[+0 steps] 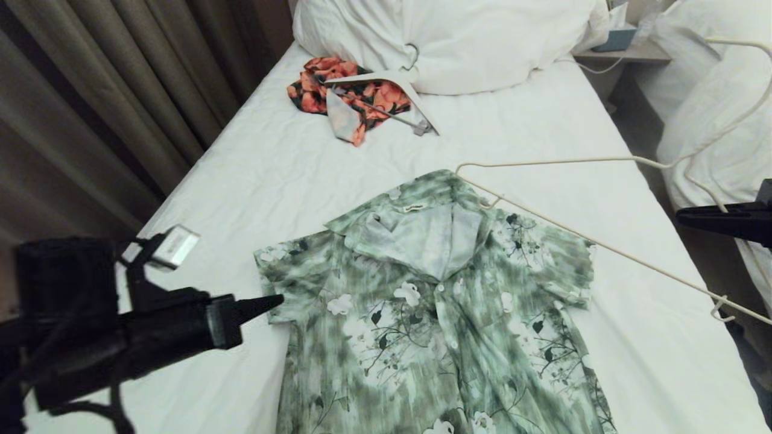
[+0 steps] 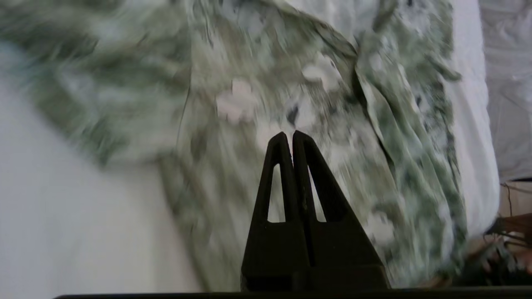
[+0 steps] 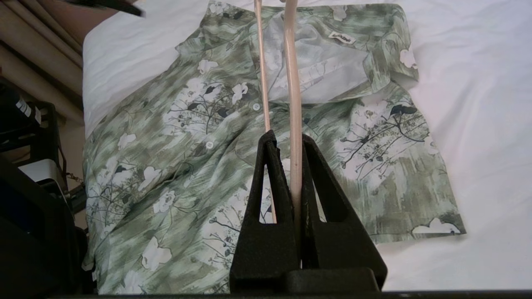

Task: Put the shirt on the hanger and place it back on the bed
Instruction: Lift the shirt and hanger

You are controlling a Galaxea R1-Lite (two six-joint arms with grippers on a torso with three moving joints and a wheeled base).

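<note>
The right gripper (image 3: pixel 289 143) is clamped on the hanger (image 1: pixel 579 161), whose thin wire runs out from its fingertips above the shirt (image 1: pixel 434 301), the far corner reaching the collar. The shirt lies flat and face up on the bed (image 1: pixel 253 175), below and ahead of that gripper. The left gripper (image 1: pixel 274 300), fingers pressed together and holding nothing, hovers with its tip just beside the shirt's near sleeve, the fabric spread beneath it.
</note>
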